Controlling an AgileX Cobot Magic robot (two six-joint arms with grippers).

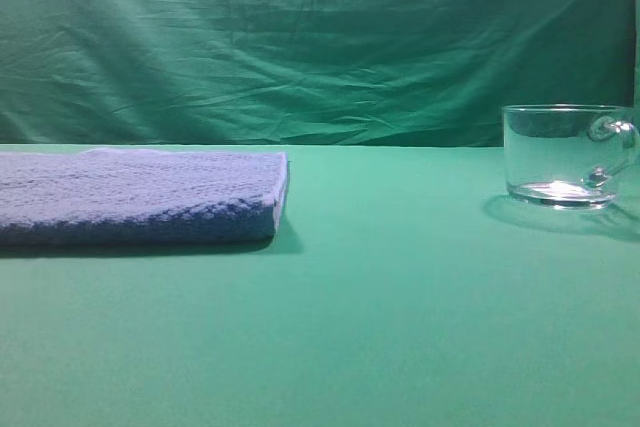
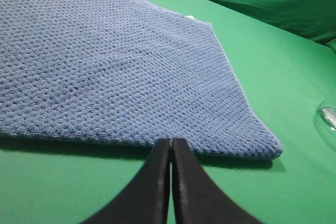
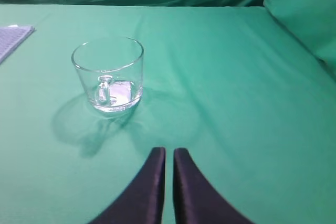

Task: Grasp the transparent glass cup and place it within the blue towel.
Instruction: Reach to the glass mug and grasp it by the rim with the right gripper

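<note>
The short, clear glass mug stands upright on the green cloth-covered table, well apart from the folded blue-purple terry towel at the far left. The right gripper hangs short of the mug, jaws together, holding nothing; the left gripper sits at the towel's near edge — jaws likewise together. In the right wrist view the handle faces the gripper. Recommended: part the jaws fully, then approach so one finger clears the rim — avoid nudging the glass.
</note>
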